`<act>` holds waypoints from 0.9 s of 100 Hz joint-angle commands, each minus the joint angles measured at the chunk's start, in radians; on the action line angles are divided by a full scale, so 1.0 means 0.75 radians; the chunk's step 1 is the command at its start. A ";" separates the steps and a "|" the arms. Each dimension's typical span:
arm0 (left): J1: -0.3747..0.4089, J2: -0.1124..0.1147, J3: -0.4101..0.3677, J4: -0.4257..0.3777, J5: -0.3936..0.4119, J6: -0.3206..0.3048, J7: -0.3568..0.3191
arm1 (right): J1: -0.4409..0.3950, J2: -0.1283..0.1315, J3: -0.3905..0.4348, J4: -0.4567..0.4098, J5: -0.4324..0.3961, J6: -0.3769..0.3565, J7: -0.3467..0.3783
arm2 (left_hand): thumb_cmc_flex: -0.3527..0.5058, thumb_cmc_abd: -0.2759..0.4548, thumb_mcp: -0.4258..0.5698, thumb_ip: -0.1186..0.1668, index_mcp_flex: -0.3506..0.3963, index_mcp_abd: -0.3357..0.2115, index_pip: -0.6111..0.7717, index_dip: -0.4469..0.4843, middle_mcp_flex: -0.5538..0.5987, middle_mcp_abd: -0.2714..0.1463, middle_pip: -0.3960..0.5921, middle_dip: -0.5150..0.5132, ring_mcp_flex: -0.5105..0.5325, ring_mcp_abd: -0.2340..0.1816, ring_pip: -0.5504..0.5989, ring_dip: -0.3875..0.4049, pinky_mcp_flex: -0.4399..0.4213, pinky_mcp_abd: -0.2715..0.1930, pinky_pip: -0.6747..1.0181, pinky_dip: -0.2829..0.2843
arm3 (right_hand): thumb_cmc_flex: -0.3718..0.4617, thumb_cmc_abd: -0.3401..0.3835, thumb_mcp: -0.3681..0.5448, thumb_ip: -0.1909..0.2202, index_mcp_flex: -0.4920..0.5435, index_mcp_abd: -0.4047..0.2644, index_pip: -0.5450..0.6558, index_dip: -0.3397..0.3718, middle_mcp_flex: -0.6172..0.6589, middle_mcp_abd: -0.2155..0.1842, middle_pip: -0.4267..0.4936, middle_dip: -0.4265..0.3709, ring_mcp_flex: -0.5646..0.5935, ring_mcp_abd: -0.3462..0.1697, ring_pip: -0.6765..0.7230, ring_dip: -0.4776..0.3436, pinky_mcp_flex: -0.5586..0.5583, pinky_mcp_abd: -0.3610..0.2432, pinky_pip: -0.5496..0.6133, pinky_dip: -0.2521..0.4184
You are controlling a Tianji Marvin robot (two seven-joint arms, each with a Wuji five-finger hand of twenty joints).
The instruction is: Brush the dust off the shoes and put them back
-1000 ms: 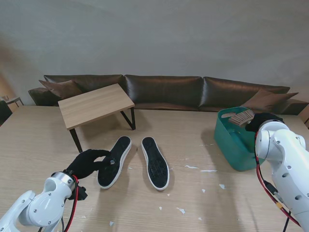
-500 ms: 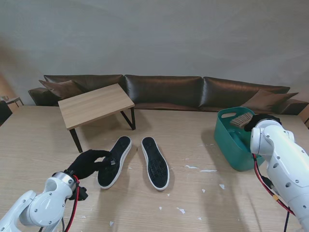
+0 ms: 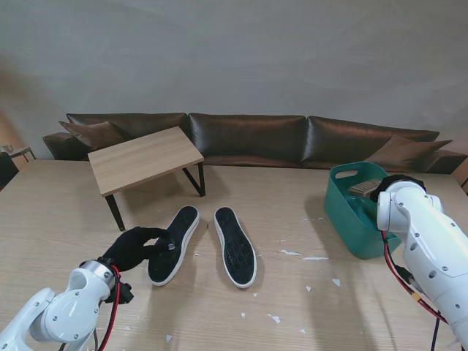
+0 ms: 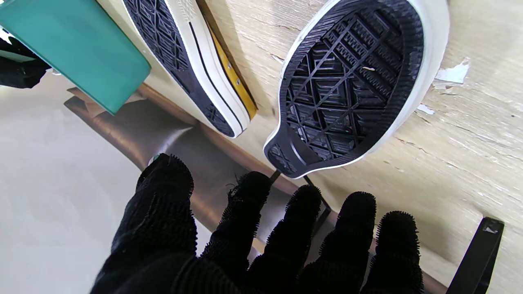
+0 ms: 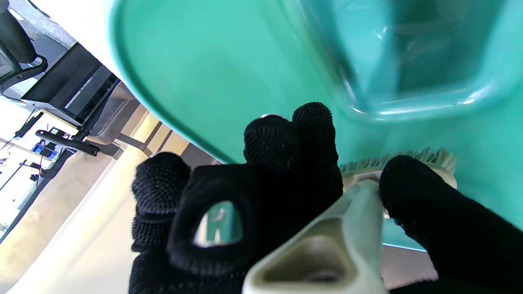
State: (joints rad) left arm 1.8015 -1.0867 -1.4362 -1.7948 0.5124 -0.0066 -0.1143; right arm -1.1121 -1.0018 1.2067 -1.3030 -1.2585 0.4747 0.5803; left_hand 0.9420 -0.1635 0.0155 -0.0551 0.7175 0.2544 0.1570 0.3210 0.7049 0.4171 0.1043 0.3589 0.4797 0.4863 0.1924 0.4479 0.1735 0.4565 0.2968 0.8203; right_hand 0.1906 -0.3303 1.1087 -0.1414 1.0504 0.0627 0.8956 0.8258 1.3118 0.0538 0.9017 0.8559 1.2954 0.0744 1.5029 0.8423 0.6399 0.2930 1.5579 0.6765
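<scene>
Right hand (image 5: 286,196) fingers (image 5: 314,122) curled around pale brush (image 5: 359,204), thumb on one side of handle, others on opposite side; grip loosening. Bristles (image 5: 408,159) point toward green inner wall of basket (image 5: 204,73). In stand view the right hand (image 3: 398,183) sits at the basket (image 3: 351,219) rim on the far right of the table (image 3: 292,307), brush (image 3: 363,188) partly showing inside the bin.

Left hand (image 4: 261,241) fingers (image 4: 249,196) spread and straight, nothing between them, holding nothing. Fingertips over the sole of left shoe (image 4: 351,81); contact cannot be told from wrist view. In stand view left hand (image 3: 135,247) rests at the left edge of the left shoe (image 3: 174,244), fingertips reach over the middle of its sole.

Both shoes sole-up: black tread, white edge. Left shoe lies near centre-left, right shoe (image 3: 235,246) just beside it to the right, narrow gap between, far ends closer together than near ends. Right shoe (image 4: 192,61) shows yellow upper under the white edge in left wrist view. Shoes well apart from basket.

White scraps (image 3: 292,253) scattered on table between shoes and basket and nearer to me. Small wooden side table (image 3: 142,157) stands far left, beyond the shoes. Brown sofa (image 3: 248,139) runs along the far side.
</scene>
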 commanded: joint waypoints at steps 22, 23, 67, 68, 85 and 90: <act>-0.002 -0.001 0.005 0.006 -0.005 0.001 -0.029 | -0.018 0.000 0.020 -0.016 -0.036 -0.011 0.042 | 0.036 0.065 -0.025 0.042 0.017 0.007 0.000 0.007 -0.021 -0.002 -0.003 -0.002 -0.052 -0.014 -0.023 0.005 -0.016 -0.037 -0.031 0.000 | -0.116 0.037 -0.115 0.072 -0.241 0.096 -0.106 -0.148 -0.216 -0.018 -0.036 -0.062 0.027 -0.050 -0.236 -0.126 0.312 -0.015 -0.118 0.002; -0.002 -0.001 0.005 0.006 -0.005 0.001 -0.029 | -0.019 0.000 0.021 -0.017 -0.037 -0.012 0.043 | 0.034 0.065 -0.025 0.042 0.019 0.004 0.001 0.008 -0.021 -0.003 -0.003 -0.002 -0.050 -0.015 -0.023 0.005 -0.016 -0.038 -0.031 0.000 | -0.118 0.035 -0.123 0.073 -0.256 0.100 -0.111 -0.153 -0.232 -0.017 -0.035 -0.065 0.028 -0.044 -0.261 -0.137 0.299 -0.015 -0.128 0.002; -0.007 0.001 0.010 0.010 -0.010 0.006 -0.038 | -0.052 -0.009 0.066 -0.083 -0.038 -0.013 0.010 | 0.035 0.065 -0.025 0.042 0.016 0.004 -0.001 0.007 -0.023 0.000 -0.003 -0.002 -0.051 -0.015 -0.023 0.005 -0.015 -0.037 -0.031 0.000 | -0.161 -0.011 -0.231 0.084 -0.401 0.068 -0.138 -0.226 -0.400 -0.022 -0.027 -0.129 0.016 0.019 -0.618 -0.249 0.152 -0.013 -0.237 0.015; -0.007 0.001 0.011 0.010 -0.011 0.006 -0.038 | -0.054 -0.009 0.068 -0.088 -0.035 -0.012 0.008 | 0.035 0.065 -0.025 0.042 0.015 0.005 -0.001 0.007 -0.022 0.001 -0.003 -0.002 -0.051 -0.014 -0.023 0.005 -0.016 -0.037 -0.031 0.000 | -0.162 -0.012 -0.233 0.084 -0.400 0.066 -0.140 -0.228 -0.400 -0.020 -0.036 -0.136 0.017 0.020 -0.629 -0.250 0.150 -0.012 -0.238 0.016; -0.010 0.001 0.013 0.012 -0.012 0.006 -0.039 | -0.101 -0.021 0.114 -0.185 0.018 -0.007 -0.063 | 0.035 0.066 -0.025 0.042 0.016 0.005 0.000 0.007 -0.022 -0.003 -0.003 -0.002 -0.050 -0.015 -0.023 0.005 -0.016 -0.037 -0.031 0.000 | -0.157 -0.025 -0.242 0.085 -0.400 0.030 -0.154 -0.237 -0.407 -0.019 -0.049 -0.150 0.015 0.026 -0.653 -0.246 0.139 -0.004 -0.243 0.018; -0.011 0.001 0.014 0.013 -0.012 0.006 -0.039 | -0.117 -0.026 0.127 -0.219 0.047 0.003 -0.100 | 0.035 0.065 -0.025 0.042 0.015 0.004 -0.001 0.007 -0.023 0.000 -0.003 -0.002 -0.051 -0.014 -0.023 0.005 -0.016 -0.038 -0.031 0.000 | -0.156 -0.028 -0.239 0.086 -0.401 0.031 -0.158 -0.238 -0.417 -0.016 -0.050 -0.151 0.011 0.031 -0.663 -0.248 0.133 -0.001 -0.245 0.019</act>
State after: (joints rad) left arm 1.7929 -1.0850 -1.4268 -1.7865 0.5070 -0.0048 -0.1224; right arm -1.1889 -1.0114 1.3012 -1.4304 -1.2389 0.4714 0.5211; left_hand 0.9420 -0.1635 0.0155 -0.0551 0.7175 0.2545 0.1570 0.3210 0.7049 0.4171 0.1043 0.3589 0.4798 0.4862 0.1924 0.4479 0.1735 0.4563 0.2968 0.8203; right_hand 0.0975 -0.3199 0.9471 -0.1037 0.7676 0.0899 0.7907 0.6572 1.0339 0.0478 0.8720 0.7534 1.2918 0.0725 1.0152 0.6638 0.6399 0.2873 1.3803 0.6763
